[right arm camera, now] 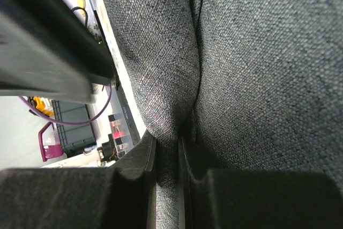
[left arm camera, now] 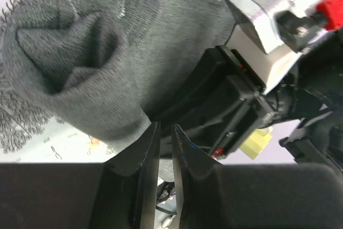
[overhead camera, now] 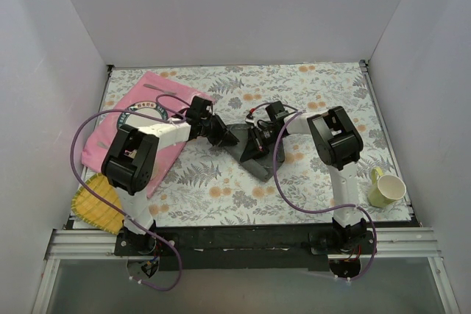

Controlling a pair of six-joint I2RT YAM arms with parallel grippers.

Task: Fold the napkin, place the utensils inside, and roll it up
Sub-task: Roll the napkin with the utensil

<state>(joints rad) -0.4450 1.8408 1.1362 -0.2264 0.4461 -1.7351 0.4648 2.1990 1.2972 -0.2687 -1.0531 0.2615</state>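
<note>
The napkin (overhead camera: 254, 158) lies bunched near the middle of the floral table (overhead camera: 316, 93), a dark grey heap between the two arms, which meet over it from either side. The right gripper (right arm camera: 169, 140) has its jaws drawn close on a fold of the cloth: in the right wrist view the weave (right arm camera: 257, 79) fills the frame and a pinched ridge runs straight down between the two black fingers (right arm camera: 140, 156). The left gripper (left arm camera: 165, 130) also stands narrow, only a slim gap between its fingers (left arm camera: 147, 151). The napkin's rumpled edge (left arm camera: 107, 52) comes down to touch their tips, but whether any cloth is actually caught in that gap I cannot tell from this angle. Seen from above, the left gripper (overhead camera: 227, 136) sits at the napkin's left end and the right gripper (overhead camera: 257, 140) just beside it. A pale yellow-green cup (overhead camera: 388, 187) stands well apart at the table's near right, its mouth turned toward the camera and showing a pale inner wall. A yellow woven tray (overhead camera: 96, 200) sits at the near left corner, partly under the left arm. The pink placemat (overhead camera: 158, 101) lies at the far left, apart from the napkin.
</note>
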